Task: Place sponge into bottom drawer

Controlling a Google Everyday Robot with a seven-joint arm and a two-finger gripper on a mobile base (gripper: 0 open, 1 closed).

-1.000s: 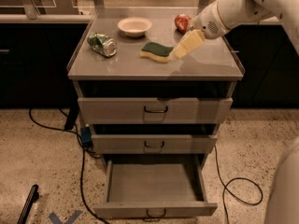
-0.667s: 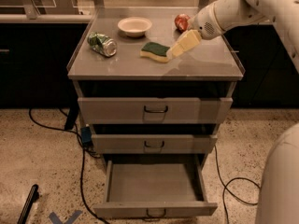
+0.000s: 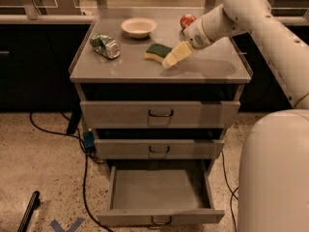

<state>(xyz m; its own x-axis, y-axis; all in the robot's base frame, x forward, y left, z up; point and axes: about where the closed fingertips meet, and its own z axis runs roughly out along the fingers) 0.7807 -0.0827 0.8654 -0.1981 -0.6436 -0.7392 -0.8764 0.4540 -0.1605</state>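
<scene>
The sponge (image 3: 157, 52), dark green on top with pale yellow foam below, lies flat on the grey cabinet top (image 3: 120, 66) near the middle. My gripper (image 3: 172, 59) hangs just right of the sponge, with its pale fingers angled down-left and their tips close to the sponge's right edge. The bottom drawer (image 3: 160, 216) is pulled out and its grey inside shows nothing in it. The middle drawer (image 3: 159, 149) and top drawer (image 3: 160, 114) are shut.
A crushed green can (image 3: 105, 45) lies at the left of the cabinet top. A white bowl (image 3: 139, 27) stands at the back and a red object (image 3: 187, 21) sits behind my wrist. Cables (image 3: 84, 178) run over the floor left of the cabinet.
My gripper has moved a little left and down, from over the sponge's right side to right beside it. The sponge has not moved.
</scene>
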